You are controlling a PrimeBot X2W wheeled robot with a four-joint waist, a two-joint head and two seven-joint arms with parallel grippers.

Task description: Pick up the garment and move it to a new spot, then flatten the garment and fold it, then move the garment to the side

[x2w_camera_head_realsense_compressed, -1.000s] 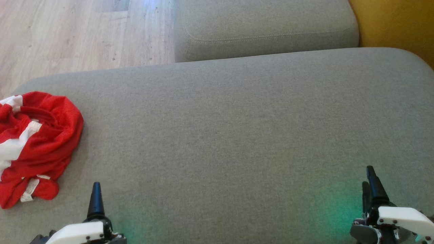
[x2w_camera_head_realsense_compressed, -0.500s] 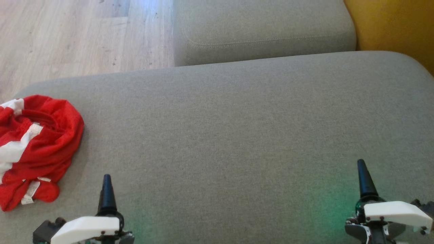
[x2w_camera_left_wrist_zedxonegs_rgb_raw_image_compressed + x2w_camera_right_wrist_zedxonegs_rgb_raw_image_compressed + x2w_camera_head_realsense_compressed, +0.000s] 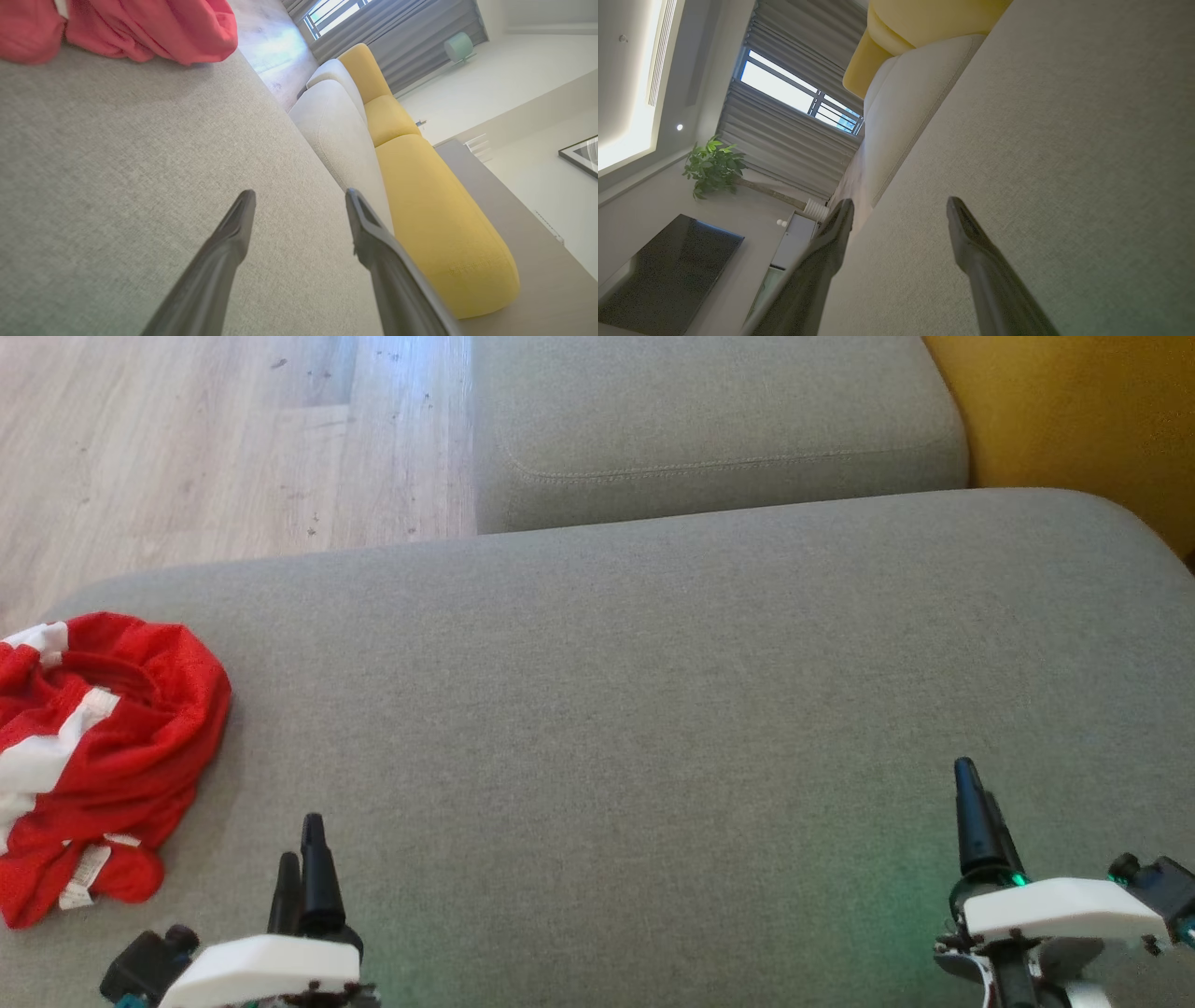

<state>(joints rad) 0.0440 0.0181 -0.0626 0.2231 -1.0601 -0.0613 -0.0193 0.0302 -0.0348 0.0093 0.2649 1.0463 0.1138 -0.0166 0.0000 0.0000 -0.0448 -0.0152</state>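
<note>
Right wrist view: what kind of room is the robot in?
Most likely a living room: there is a grey sofa with yellow cushions, a dark flat television screen, and a potted plant beside a curtained window.

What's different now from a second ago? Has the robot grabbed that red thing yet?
Both grippers edged forward over the grey cushion and toward each other: the left gripper and the right gripper. The view tilted slightly too. Nothing was grabbed; both stay open and empty. The red-and-white garment lies crumpled where it was, untouched.
</note>
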